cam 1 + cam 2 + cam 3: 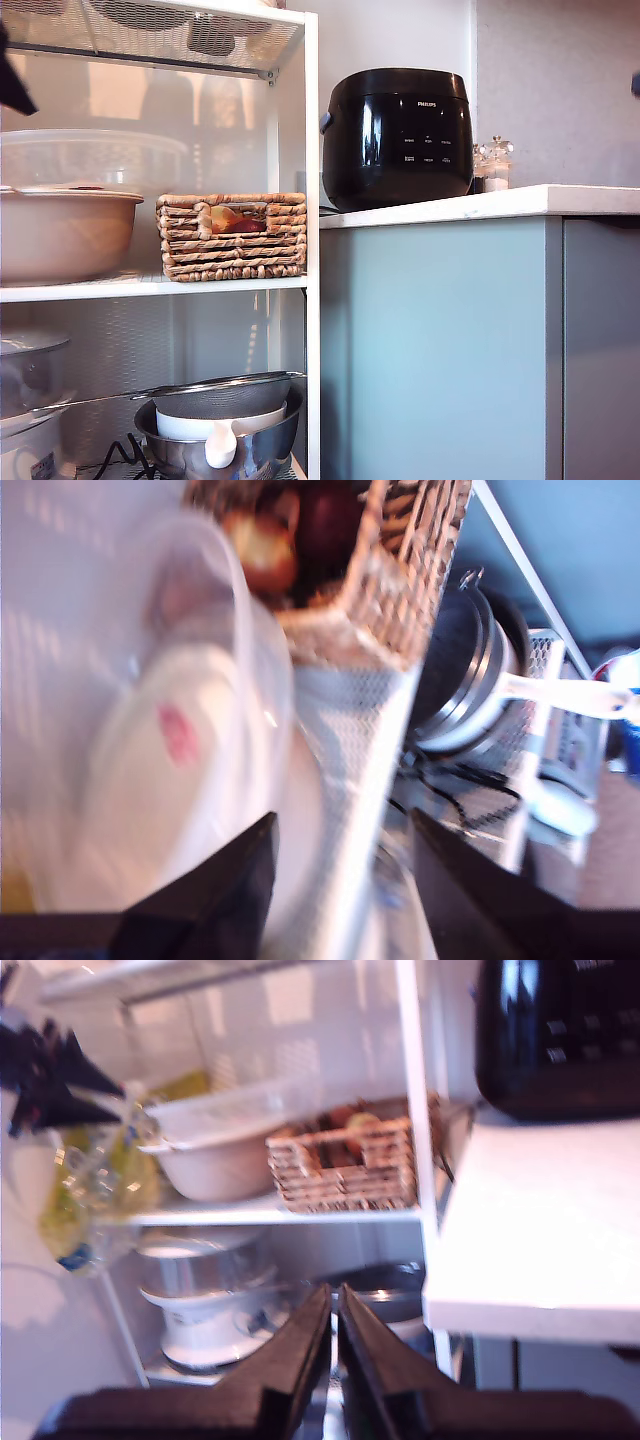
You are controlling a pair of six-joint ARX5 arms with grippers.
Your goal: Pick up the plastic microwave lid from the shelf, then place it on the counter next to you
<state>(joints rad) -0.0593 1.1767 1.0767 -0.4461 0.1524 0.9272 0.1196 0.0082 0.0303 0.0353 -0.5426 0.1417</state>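
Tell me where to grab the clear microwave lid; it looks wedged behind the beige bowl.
Grip the plastic microwave lid by its rim, coming from the shelf's open front, above the beige bowl. The rim runs exposed across the front, offering a thin edge; the basket blocks the side towards the exterior view's right.

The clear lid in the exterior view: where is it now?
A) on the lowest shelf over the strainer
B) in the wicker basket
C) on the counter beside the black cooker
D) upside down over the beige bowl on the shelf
D: the lid sits over the beige bowl on the shelf, at the exterior view's left of the wicker basket; the counter carries only the cooker and small jars.
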